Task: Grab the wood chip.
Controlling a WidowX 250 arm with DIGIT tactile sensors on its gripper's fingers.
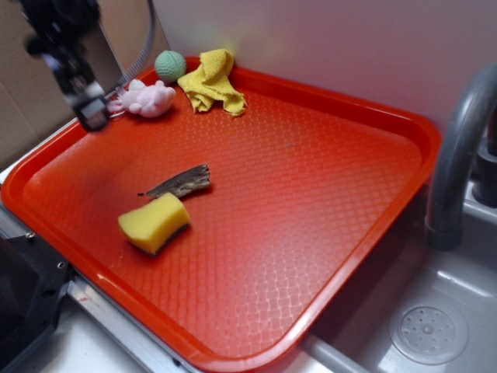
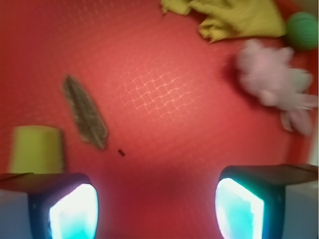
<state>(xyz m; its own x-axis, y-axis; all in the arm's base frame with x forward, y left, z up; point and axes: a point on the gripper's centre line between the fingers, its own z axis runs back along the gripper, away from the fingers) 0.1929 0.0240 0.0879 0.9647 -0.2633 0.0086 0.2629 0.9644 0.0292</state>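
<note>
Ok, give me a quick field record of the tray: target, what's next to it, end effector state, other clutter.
target: wood chip, lying flat on the red tray
neighbour: yellow sponge, right beside the chip's pointed end
end effector: open, empty, raised above the tray
clutter: pink plush toy, green ball, yellow cloth at the far corner
grasped: nothing yet

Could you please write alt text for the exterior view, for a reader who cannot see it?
A dark grey-brown sliver of wood lies on a red plastic tray, close to a yellow sponge block. The robot's black gripper hangs above the tray's far left corner, near a pink plush toy, green ball and crumpled yellow cloth.
</note>
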